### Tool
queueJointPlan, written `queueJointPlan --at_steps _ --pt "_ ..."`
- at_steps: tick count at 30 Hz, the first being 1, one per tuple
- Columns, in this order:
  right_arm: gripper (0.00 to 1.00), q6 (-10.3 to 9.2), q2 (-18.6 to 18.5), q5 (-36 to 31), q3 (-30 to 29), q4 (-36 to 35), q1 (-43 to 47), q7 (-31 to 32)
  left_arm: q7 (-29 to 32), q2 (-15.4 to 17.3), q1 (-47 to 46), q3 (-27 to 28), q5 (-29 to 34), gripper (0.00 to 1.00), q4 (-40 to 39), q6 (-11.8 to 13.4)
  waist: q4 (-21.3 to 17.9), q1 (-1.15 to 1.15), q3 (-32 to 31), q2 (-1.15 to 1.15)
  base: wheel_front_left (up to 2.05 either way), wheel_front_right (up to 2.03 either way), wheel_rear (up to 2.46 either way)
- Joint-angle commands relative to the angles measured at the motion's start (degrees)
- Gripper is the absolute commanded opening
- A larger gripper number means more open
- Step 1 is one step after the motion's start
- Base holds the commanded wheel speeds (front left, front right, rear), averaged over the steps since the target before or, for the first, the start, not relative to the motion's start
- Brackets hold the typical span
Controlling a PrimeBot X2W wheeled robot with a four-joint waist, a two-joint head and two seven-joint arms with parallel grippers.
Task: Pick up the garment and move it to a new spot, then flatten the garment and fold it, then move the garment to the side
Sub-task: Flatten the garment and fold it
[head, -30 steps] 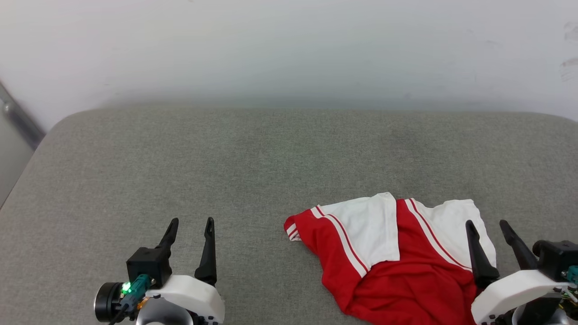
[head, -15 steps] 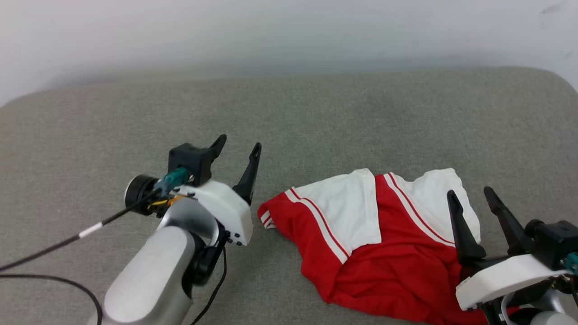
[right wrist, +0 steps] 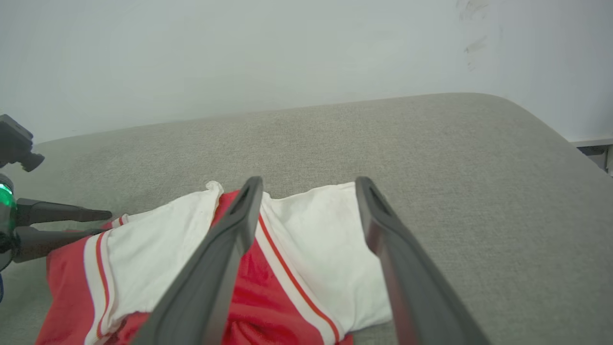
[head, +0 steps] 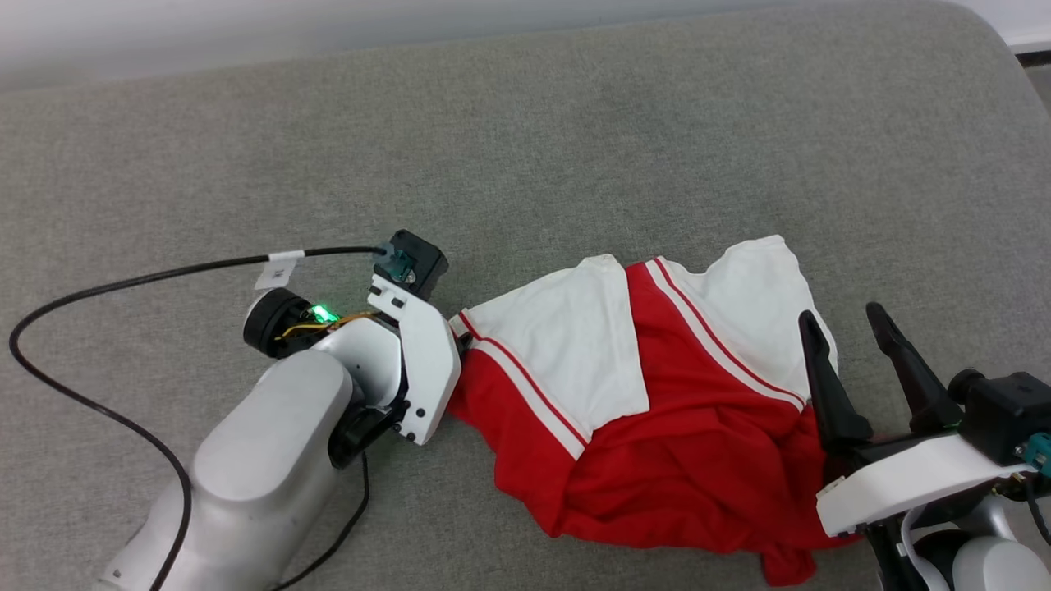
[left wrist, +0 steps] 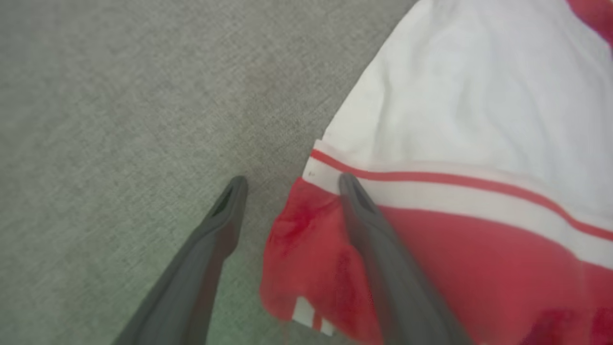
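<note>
The red garment (head: 657,443) with white sleeves lies crumpled on the grey cushion, right of centre in the head view. My left gripper (left wrist: 289,184) is open at the garment's left corner (left wrist: 306,249): one finger is over bare cushion, the other over the red cloth beside the striped sleeve edge. In the head view my left wrist (head: 415,345) hides those fingers. My right gripper (head: 839,316) is open with nothing between its fingers. It hovers over the garment's right side, by the right white sleeve (right wrist: 316,235). The right wrist view has the left gripper (right wrist: 103,224) at its left edge.
A grey padded surface (head: 575,148) carries everything, and its rounded right edge (head: 1014,57) drops off at the upper right. A black cable (head: 123,283) loops across the cushion left of my left arm. A pale wall (right wrist: 239,57) stands behind.
The head camera has tilted down and turned. My left arm has reached forward and right, tipping its fingers down to the garment's left corner. The right gripper has hardly moved.
</note>
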Motion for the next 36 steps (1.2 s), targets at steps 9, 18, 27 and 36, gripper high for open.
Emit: queueJointPlan --at_steps 9,18,27,36 --pt "1.0 -0.02 0.3 3.6 0.7 2.2 -0.9 -1.3 12.0 4.1 1.5 -5.7 -3.2 0.0 2.1 -2.5 -2.5 0.0 1.9 0.0 0.0 0.0 0.0" --pt "1.0 -0.02 0.3 4.9 0.0 4.0 -0.9 -1.0 -3.2 4.3 -1.1 -1.6 0.2 0.0 -5.4 1.1 -0.9 0.0 0.0 0.0 0.0 0.0 0.0" --pt "1.0 -0.02 0.3 4.0 -1.9 2.9 0.6 1.6 -13.9 6.1 6.6 3.8 -0.6 0.0 -17.0 8.4 4.4 0.0 -4.1 0.0 0.0 0.0 0.0" --pt "1.0 -0.02 0.3 3.2 -3.2 0.8 2.6 4.0 -19.9 8.4 28.3 9.5 -6.2 0.0 -24.9 18.6 8.5 0.0 -7.6 0.0 0.0 0.0 0.0"
